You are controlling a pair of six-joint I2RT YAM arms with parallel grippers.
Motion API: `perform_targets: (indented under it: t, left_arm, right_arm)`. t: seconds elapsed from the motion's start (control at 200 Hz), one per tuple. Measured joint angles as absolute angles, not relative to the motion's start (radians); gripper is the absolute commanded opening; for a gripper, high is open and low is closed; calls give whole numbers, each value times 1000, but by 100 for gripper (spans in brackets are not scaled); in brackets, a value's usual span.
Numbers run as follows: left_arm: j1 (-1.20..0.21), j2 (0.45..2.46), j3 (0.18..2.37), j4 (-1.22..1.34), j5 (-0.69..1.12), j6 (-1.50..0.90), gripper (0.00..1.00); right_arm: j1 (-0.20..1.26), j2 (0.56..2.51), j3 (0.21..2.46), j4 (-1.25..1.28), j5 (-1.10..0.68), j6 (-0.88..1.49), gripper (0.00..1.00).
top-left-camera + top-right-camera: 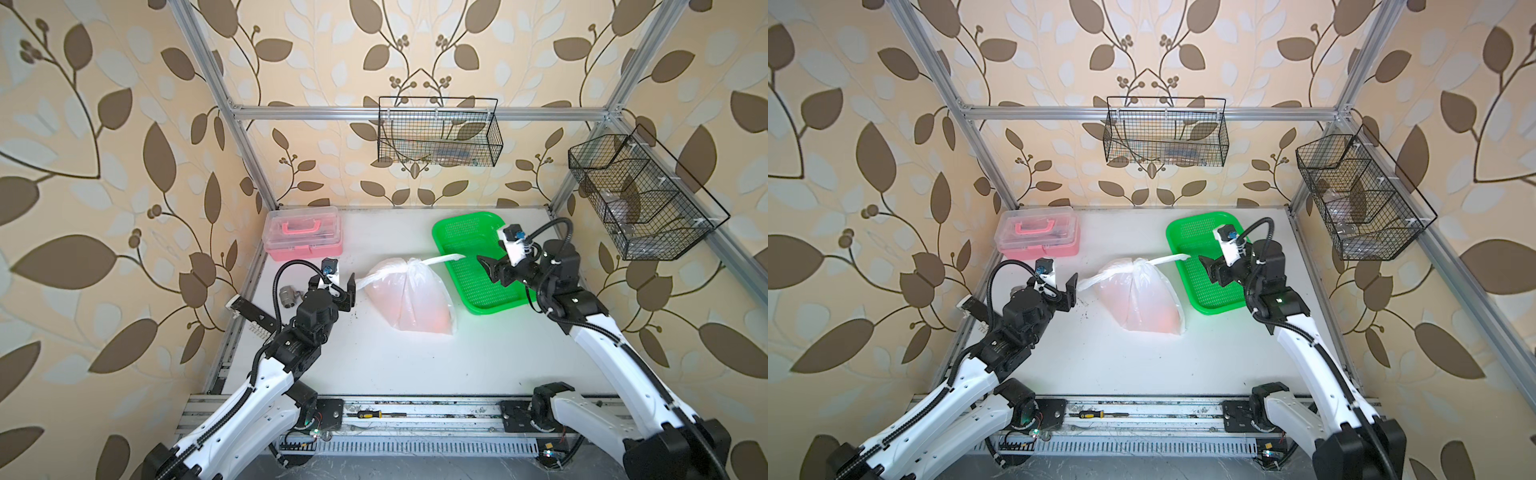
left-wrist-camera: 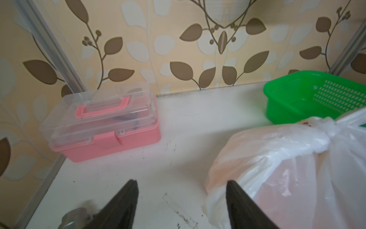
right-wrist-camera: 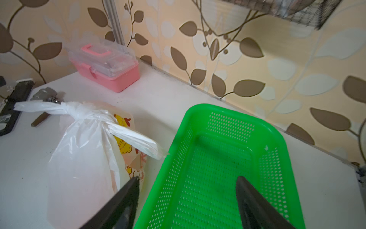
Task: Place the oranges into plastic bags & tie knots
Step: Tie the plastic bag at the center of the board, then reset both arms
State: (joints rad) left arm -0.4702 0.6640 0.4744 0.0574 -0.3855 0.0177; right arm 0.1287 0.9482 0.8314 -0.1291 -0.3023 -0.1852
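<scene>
A knotted bag lies mid-table between two grippers, its oranges a faint blush in the near right corner. The left gripper, jaws wide and empty, sits at the bag's left. The right gripper, equally wide and empty, hangs over the green basket. The bag runs from its knot at the far end to a flat base near right, tails splayed left and right. Thin, slippery, fruit-weighted film should sag, so the knot looks the firmest hold.

Pink case, green mesh basket on white table; perhaps a metal fitting.
</scene>
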Motion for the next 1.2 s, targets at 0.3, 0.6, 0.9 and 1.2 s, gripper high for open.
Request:
perform_targets:
  t: [0.3, 0.6, 0.9, 1.2]
  left_arm:
    - [-470, 545, 450, 15, -668, -29, 99]
    - [-462, 636, 374, 4, -831, -70, 99]
    - [-294, 791, 346, 41, -768, -142, 99]
    - [-153, 940, 285, 184, -624, -175, 99]
  right_arm:
    - [-7, 629, 529, -78, -116, -44, 100]
    - [-15, 567, 211, 127, 96, 36, 100]
    - [-16, 833, 89, 529, 123, 71, 100]
    - [-16, 1114, 78, 910, 99, 57, 100]
